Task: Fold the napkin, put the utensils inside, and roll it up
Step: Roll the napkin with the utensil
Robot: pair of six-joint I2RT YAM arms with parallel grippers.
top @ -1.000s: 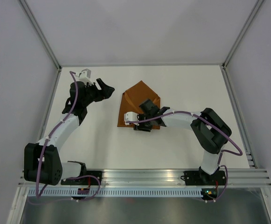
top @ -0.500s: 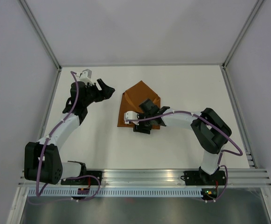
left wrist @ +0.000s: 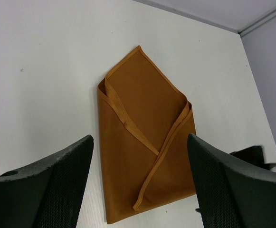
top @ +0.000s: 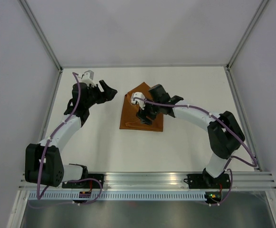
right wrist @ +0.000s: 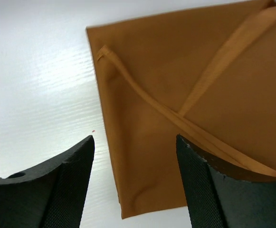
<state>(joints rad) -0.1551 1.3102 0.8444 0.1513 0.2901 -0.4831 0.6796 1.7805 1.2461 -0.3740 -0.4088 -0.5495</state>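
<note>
The napkin (top: 129, 121) lies flat on the white table (top: 95, 140), a little left of centre. It is folded into a tall envelope shape, with a point at the far end, a straight edge at the near end, and two side flaps turned inward so that their hems (left wrist: 128, 124) cross over the middle. The right gripper (top: 145, 115) hangs directly above the cloth, fingers spread wide and holding nothing. The left gripper (top: 110, 91) hovers to the left of the napkin, apart from it, and is also wide open and empty.

No utensils show in any view, and I cannot tell whether they are tucked beneath the flaps or simply out of sight. That looks like the first hazard: if rolling begins on an empty fold, the task fails however neat the roll is.

The cloth looks smooth and slightly shiny, so it will probably slide easily. If the right gripper pinches only the top flap, it could peel that flap open and undo the fold. A push on one edge could shove the whole napkin across the table instead of curling it, since nothing pins the other side. A roll started off square to the straight edge would likely spiral crooked and loosen the crossed hems
</note>
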